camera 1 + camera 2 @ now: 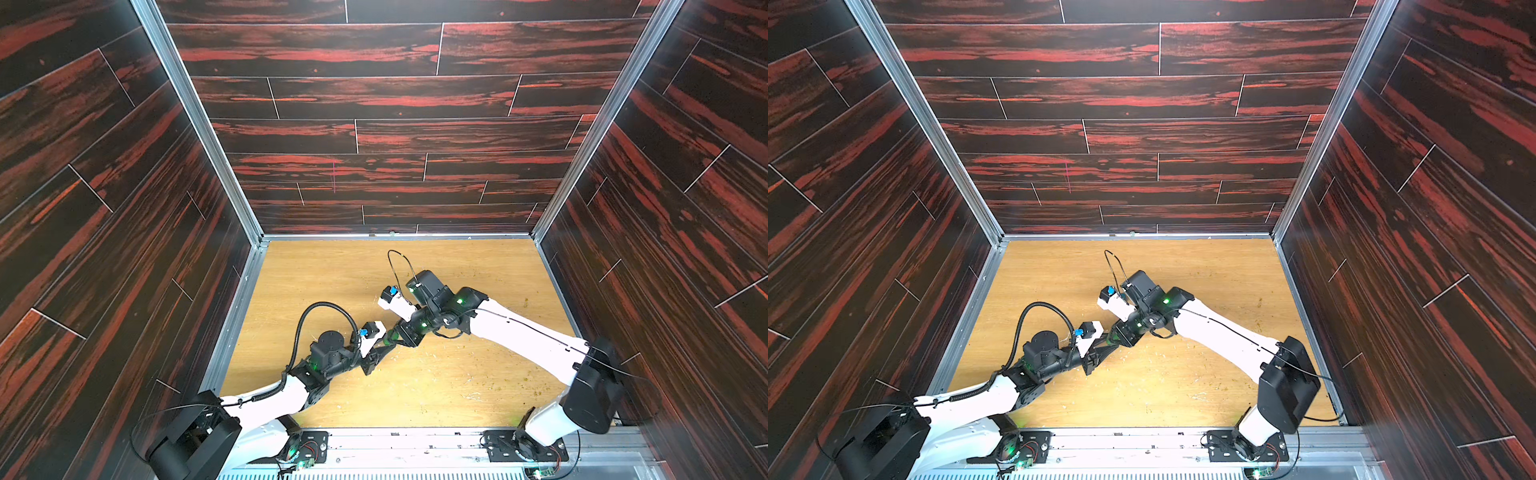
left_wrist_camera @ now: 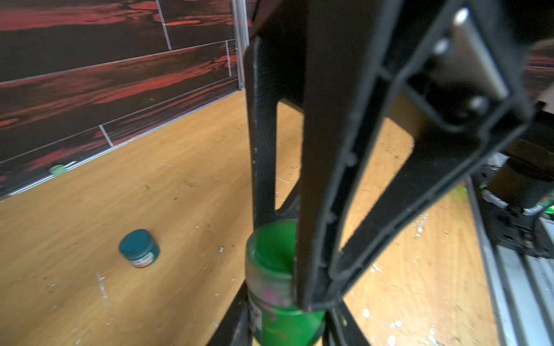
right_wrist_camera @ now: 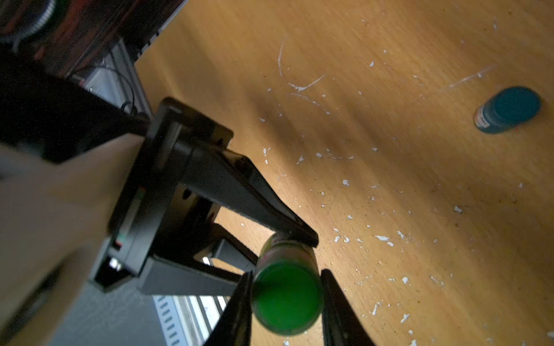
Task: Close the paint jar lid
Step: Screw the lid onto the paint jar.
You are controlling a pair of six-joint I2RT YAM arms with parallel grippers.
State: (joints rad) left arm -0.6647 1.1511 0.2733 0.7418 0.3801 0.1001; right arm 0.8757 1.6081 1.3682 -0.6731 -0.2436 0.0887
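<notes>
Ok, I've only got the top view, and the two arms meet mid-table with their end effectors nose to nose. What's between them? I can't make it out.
Observer: A green paint jar. In the wrist views, the left end effector is shut on its labelled body and the right end effector is shut on the other end.
Operator: Anything else on the table that I'm missing?
Observer: Yes, a teal jar with its lid on. It stands upright, apart from both end effectors, and it doesn't show in either top view.
</notes>
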